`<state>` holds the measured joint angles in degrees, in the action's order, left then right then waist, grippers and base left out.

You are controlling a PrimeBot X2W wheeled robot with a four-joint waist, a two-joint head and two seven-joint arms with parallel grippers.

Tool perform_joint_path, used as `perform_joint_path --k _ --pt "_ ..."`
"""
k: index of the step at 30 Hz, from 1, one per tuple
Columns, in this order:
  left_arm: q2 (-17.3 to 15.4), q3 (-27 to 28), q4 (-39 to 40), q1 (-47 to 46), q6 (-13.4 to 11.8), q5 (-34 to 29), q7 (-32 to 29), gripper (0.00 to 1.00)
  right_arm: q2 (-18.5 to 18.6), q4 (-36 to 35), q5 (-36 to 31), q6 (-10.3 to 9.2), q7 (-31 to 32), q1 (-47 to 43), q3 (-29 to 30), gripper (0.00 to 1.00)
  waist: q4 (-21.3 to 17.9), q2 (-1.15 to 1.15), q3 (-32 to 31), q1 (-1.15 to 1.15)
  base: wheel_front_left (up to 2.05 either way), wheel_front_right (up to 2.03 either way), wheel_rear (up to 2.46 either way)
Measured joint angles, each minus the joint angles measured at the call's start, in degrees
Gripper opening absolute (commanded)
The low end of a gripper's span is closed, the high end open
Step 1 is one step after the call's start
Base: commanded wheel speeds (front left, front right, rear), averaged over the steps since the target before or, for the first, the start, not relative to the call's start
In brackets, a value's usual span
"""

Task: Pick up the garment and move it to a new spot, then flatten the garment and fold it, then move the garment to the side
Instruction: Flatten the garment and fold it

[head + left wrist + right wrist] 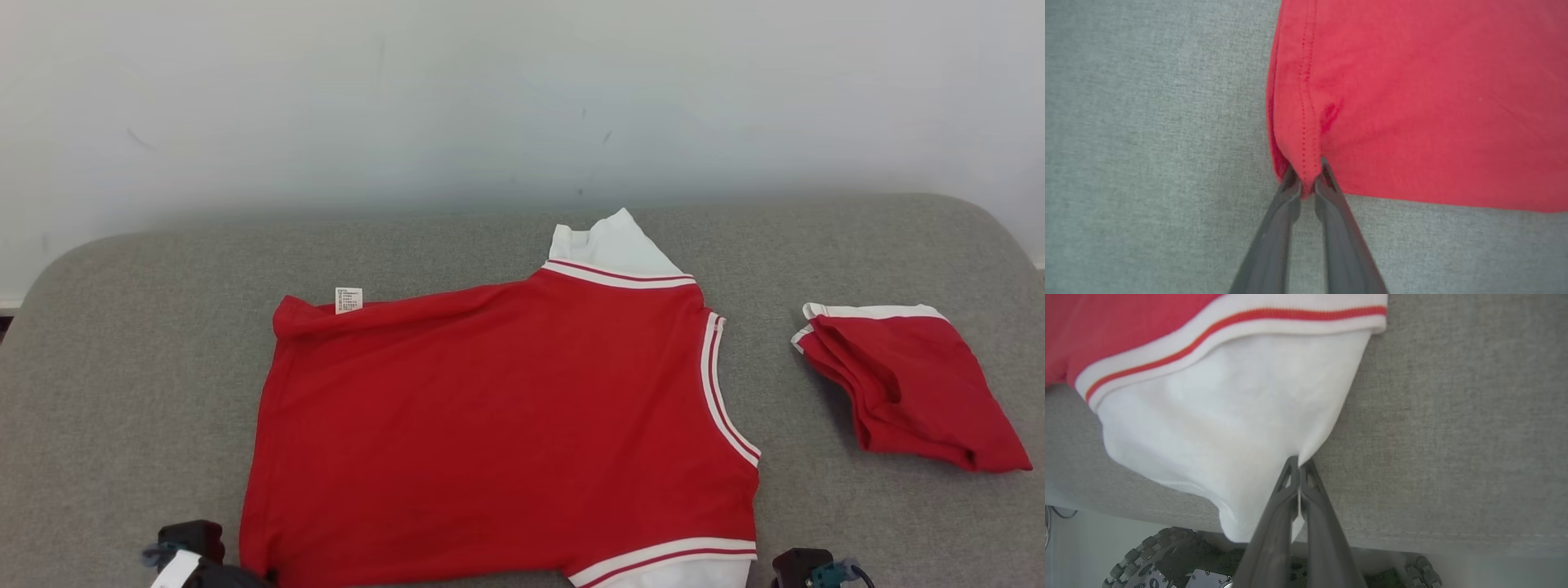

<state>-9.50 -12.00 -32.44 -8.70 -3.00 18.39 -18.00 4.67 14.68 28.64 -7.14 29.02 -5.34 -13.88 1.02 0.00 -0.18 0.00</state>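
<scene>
The garment (506, 425) is a red top with white sleeves and red-and-white striped trim, lying spread out on the grey cushion (122, 392). In the left wrist view, my left gripper (1306, 179) is shut on the garment's (1412, 102) red hem corner, pinching a small fold of the stitched edge. My right gripper (1299, 465) is shut on the edge of the white sleeve (1229, 424), which hangs over the cushion's near edge. In the head view, the two wrists show at the bottom edge, on either side of the garment's near side.
A second red garment (906, 384) with a white edge lies folded on the right of the cushion. A white wall (522, 98) stands behind. Below the cushion's front edge (1412, 535), the robot's wheeled base (1159, 555) shows.
</scene>
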Motion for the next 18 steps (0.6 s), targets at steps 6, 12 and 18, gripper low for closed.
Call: perform_joint_path --k 6,12,18 --pt "-0.7 0.7 0.0 0.2 0.0 0.4 0.9 1.00 0.0 -0.1 0.0 0.00 0.3 -0.1 0.4 0.00 0.0 0.00 -0.2 0.00 0.00 0.00 0.00" --pt "-1.2 0.7 0.0 0.3 0.0 0.4 0.9 1.00 -0.1 -0.1 0.0 0.00 0.4 -0.2 0.7 0.00 0.0 0.00 -0.4 0.00 0.00 0.00 0.00" --pt "-1.6 1.1 0.0 0.3 -0.5 0.4 1.0 1.00 -0.1 -0.1 0.0 0.00 0.7 -0.3 0.9 0.00 0.0 0.00 -0.6 0.00 0.00 0.00 0.00"
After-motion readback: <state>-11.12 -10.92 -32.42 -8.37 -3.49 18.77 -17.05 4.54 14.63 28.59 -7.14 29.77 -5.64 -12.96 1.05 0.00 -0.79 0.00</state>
